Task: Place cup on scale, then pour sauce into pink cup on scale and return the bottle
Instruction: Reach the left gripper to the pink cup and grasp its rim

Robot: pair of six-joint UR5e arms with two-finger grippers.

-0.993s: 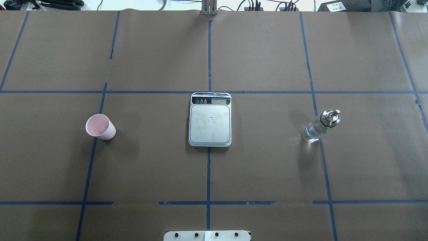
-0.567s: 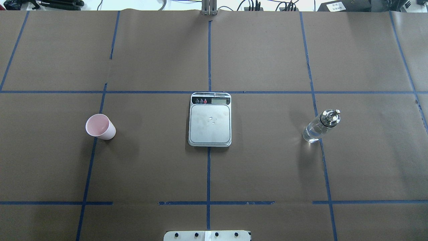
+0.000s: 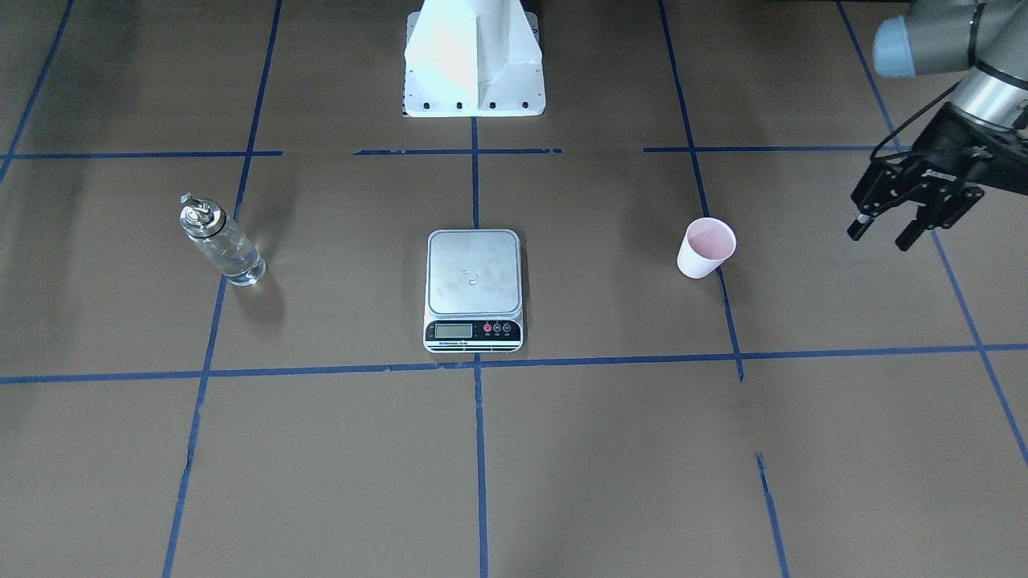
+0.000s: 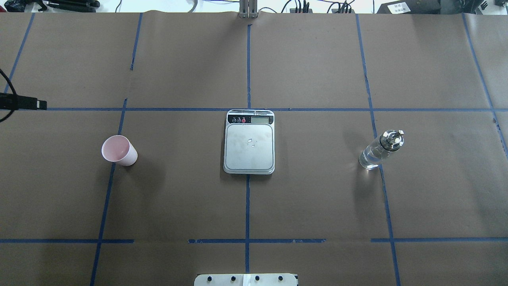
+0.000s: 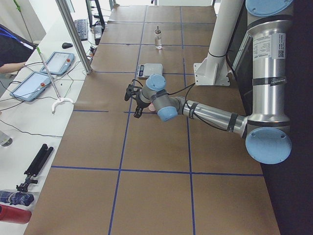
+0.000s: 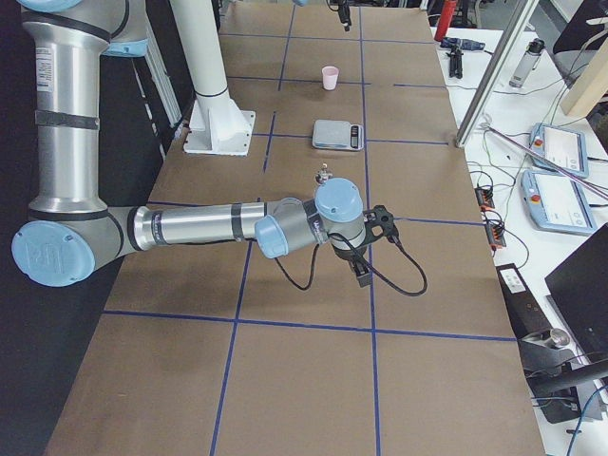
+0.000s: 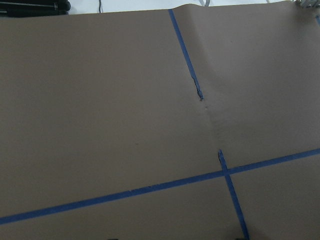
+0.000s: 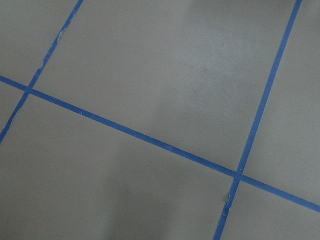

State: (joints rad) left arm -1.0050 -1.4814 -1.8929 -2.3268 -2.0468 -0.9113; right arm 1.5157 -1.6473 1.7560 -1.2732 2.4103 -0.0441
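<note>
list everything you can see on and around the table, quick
cup: 1, pale pink, upright on the table, robot's left side, apart from the scale
scale: 1, steel platform with black display strip, table centre, only a few droplets on it
bottle: 1, clear glass with metal spout cap, upright, robot's right side
sauce: clear, inside the bottle
table: 1, brown paper cover with blue tape grid
controllers: 2, blue-grey, on the white side bench
person: 1, dark top, partly in view by the bench
pedestal: 1, white, robot's base
left hand: 1, black, open and empty, above the table, outward of the cup
right hand: 1, black, over the table's right end; open
</note>
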